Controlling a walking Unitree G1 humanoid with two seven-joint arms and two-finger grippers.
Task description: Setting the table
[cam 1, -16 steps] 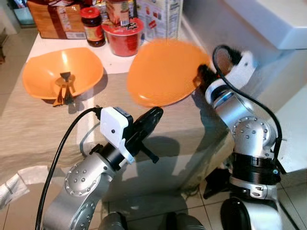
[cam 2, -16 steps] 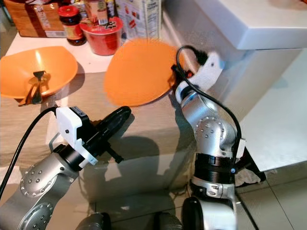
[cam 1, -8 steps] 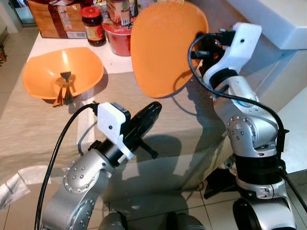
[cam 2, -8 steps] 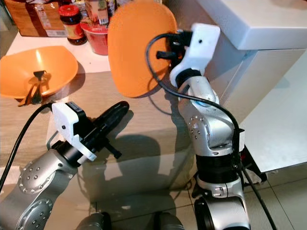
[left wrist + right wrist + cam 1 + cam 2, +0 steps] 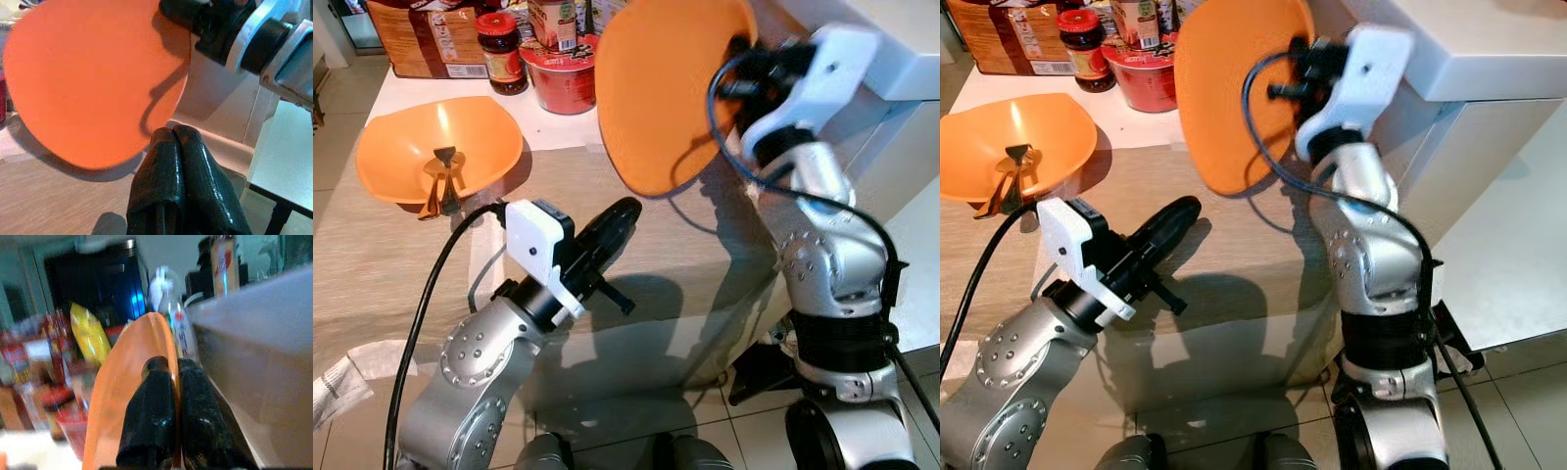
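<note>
My right gripper (image 5: 741,51) is shut on the rim of an orange plate (image 5: 666,88) and holds it nearly on edge, high above the beige table (image 5: 391,264). Along the right wrist, the two black fingers (image 5: 151,396) pinch the plate's edge (image 5: 117,382). My left gripper (image 5: 628,210) hovers low over the table's near side, shut with nothing in it; the left wrist view looks past its fingertips (image 5: 166,142) at the plate's upper face. An orange bowl (image 5: 494,147) with dark utensils (image 5: 443,178) in it sits at the far left.
A red cup (image 5: 563,73), a red-lidded jar (image 5: 499,49) and a brown box (image 5: 421,39) crowd the table's far end. A white counter (image 5: 901,49) stands close on the right. White crumpled paper (image 5: 337,382) lies at the near left corner.
The right arm has lifted the plate off the table and tipped it from lying flat to nearly upright. The left gripper has barely moved.
</note>
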